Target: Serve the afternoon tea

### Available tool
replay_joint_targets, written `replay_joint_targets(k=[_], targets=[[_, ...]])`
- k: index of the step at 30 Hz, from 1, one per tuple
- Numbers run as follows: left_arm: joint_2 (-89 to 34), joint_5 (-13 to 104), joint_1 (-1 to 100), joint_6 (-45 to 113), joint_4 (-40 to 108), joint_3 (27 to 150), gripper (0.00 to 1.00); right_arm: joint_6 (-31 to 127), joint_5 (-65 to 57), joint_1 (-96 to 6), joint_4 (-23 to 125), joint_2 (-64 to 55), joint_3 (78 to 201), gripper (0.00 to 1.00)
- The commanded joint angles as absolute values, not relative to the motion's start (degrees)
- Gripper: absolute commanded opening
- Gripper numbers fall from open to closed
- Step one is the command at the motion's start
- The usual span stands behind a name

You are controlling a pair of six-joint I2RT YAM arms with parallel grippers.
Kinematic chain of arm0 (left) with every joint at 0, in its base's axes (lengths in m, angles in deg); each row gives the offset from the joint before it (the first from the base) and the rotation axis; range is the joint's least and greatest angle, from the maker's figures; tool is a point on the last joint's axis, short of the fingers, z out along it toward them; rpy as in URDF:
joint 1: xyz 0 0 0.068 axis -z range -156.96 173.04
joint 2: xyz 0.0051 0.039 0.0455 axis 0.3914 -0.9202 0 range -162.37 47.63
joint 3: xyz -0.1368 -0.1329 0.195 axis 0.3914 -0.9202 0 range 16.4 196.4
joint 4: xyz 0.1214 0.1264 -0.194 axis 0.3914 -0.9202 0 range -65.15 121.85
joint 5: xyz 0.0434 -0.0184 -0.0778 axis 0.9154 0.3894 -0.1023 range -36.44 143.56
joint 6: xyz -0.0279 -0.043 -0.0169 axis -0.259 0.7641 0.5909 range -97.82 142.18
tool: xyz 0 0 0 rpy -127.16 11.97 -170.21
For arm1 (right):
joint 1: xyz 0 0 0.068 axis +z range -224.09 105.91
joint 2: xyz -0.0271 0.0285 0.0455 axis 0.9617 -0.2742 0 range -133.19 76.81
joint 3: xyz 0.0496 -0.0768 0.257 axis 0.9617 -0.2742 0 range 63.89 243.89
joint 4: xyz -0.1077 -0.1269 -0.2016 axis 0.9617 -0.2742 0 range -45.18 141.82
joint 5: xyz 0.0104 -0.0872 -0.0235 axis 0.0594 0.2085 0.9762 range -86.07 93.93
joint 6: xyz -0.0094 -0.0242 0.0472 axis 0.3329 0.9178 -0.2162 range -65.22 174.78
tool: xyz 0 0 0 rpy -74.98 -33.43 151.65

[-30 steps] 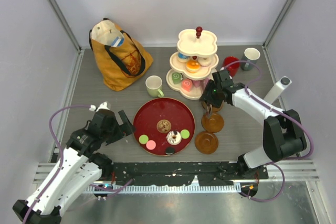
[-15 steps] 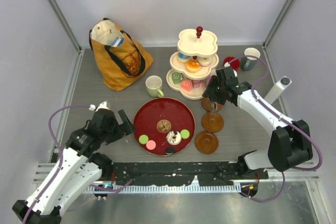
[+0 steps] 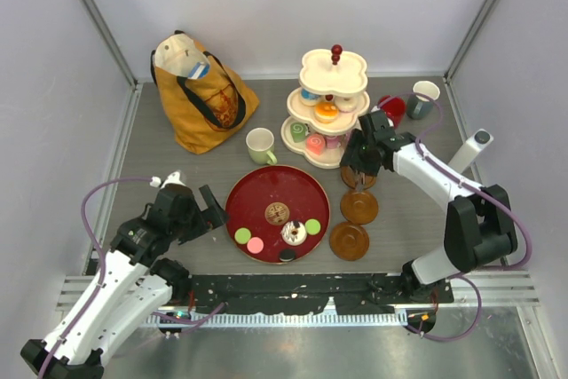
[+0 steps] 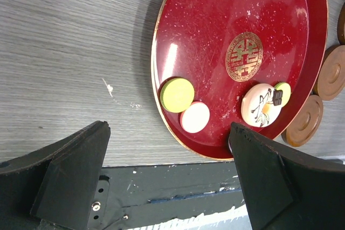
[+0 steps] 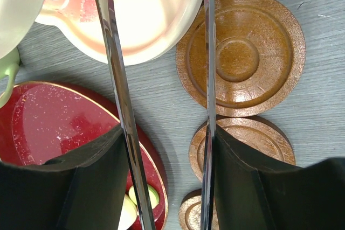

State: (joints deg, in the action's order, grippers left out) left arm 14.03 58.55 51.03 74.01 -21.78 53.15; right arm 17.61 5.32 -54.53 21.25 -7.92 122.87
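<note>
Task judged part done. The tiered stand (image 3: pixel 319 73), at one o'clock on the table, carried several pastries (image 3: pixel 326 113). The red tray (image 3: pixel 266 188), at six o'clock, held a few more. The pale green mug (image 3: pixel 260 145), red mug (image 3: pixel 393 108) and grey-blue mug (image 3: pixel 423 98) all stood off the three saucers (image 3: pixel 349 241). The left gripper (image 3: pixel 209 210) gaped wide and empty at the tray's nine o'clock. The right gripper (image 3: pixel 356 177), roughly half open, held a pair of metal tongs and hung at the stand's five o'clock, over the farthest saucer.
</note>
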Motion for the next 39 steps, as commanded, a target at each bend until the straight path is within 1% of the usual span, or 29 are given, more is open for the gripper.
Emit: replay_joint_targets(k=[1, 6, 13, 16, 22, 26, 31, 36, 39], targets=[[14.32, 59.71, 50.73, 73.16, -20.98, 55.33, 1.0, 19.18, 7.88, -54.4, 20.62, -8.09, 126.55, 0.6], [13.36, 59.62, 50.82, 72.98, -20.1, 55.16, 1.0, 19.8, 10.25, -54.4, 19.21, -6.95, 126.03, 0.61], [11.95, 59.18, 50.82, 72.72, -19.04, 54.98, 1.0, 21.82, 9.12, -54.4, 17.54, -4.84, 124.8, 0.61], [11.86, 59.09, 50.82, 72.72, -18.95, 54.98, 1.0, 22.43, 8.59, -54.31, 17.89, -1.95, 123.31, 0.61], [12.21, 59.01, 50.73, 72.89, -18.87, 55.07, 0.99, 27.44, -0.2, -53.35, 16.67, 6.83, 118.65, 0.61], [12.21, 59.01, 50.82, 73.07, -19.04, 54.89, 1.0, 29.99, 3.66, -44.05, 9.92, 14.39, 117.68, 0.61], [12.21, 58.48, 50.73, 73.16, -18.96, 54.89, 1.0, 27.98, 3.49, -28.95, 2.35, 20.38, 117.15, 0.61], [12.12, 57.78, 50.82, 73.16, -19.04, 54.98, 1.0, 26.39, 0.95, -20.14, -1.35, 21.7, 116.71, 0.61], [12.04, 58.04, 50.82, 73.16, -19.83, 54.98, 1.0, 27.09, 0.59, -15.65, -3.28, 19.78, 116.71, 0.61]])
